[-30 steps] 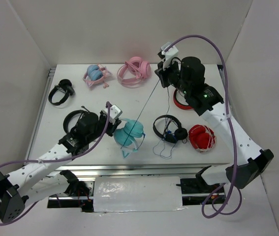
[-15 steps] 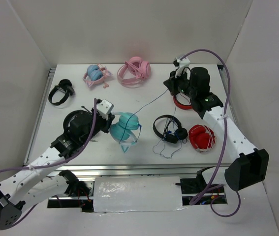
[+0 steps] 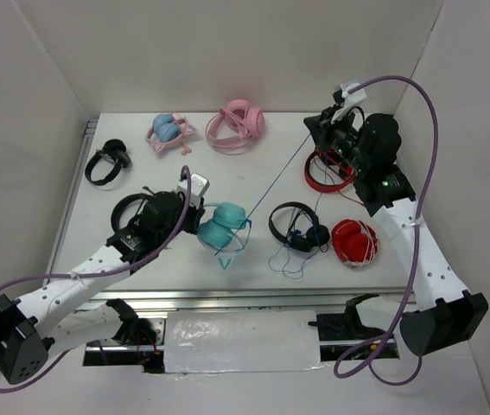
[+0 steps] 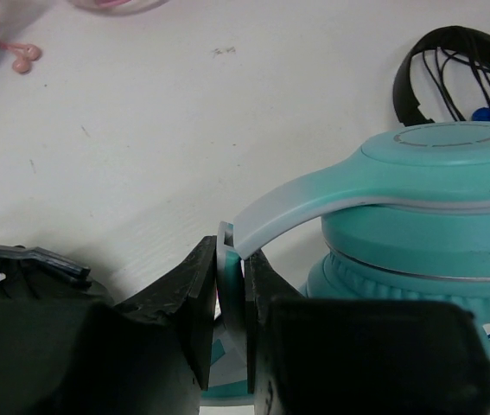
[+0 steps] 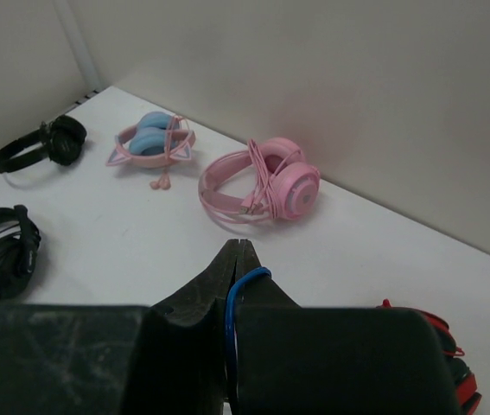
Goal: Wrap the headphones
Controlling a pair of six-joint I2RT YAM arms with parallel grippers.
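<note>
Spreading beneath the headphones (image 3: 225,226), a white tabletop (image 3: 210,169) meets plain white walls (image 3: 227,52).

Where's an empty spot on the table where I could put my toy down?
The biggest bare patch is mid-table, between the pink headphones at the back and the teal headphones in front, left of the stretched blue cable. The near right is crowded: black headphones sit right beside red headphones.
</note>
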